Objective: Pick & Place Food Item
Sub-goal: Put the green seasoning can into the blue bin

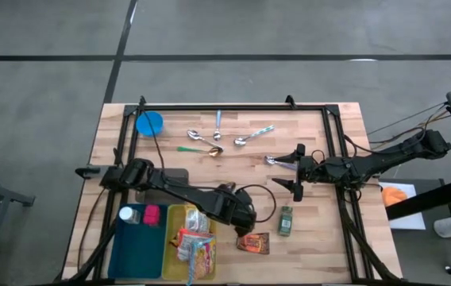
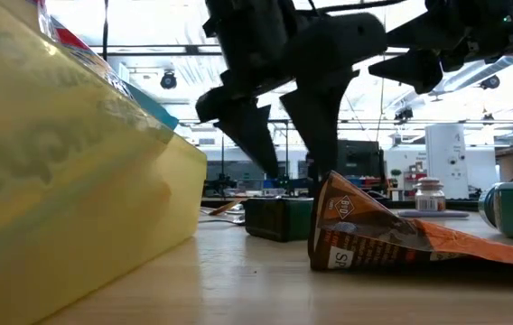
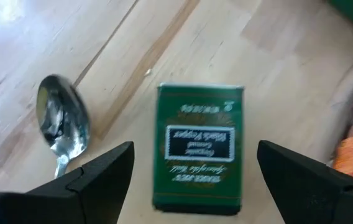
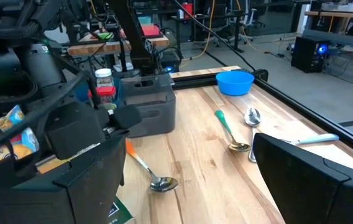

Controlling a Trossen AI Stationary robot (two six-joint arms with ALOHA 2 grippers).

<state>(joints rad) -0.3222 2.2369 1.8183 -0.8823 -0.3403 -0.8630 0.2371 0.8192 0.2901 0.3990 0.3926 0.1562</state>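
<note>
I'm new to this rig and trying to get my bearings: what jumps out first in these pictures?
The left gripper hangs open above a green tin on the wooden table, a spoon lying beside the tin. Close by lies a crumpled orange-brown snack packet. At the table's near left corner, a yellow bin holds snack bags next to a blue tray.

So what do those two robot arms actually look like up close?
Both are dark, nearly black, built of jointed segments with black cables looping along them. The left arm and right arm each end in a gripper with two flat, wedge-shaped black fingers: the left gripper and the right gripper. No markings are readable.
</note>
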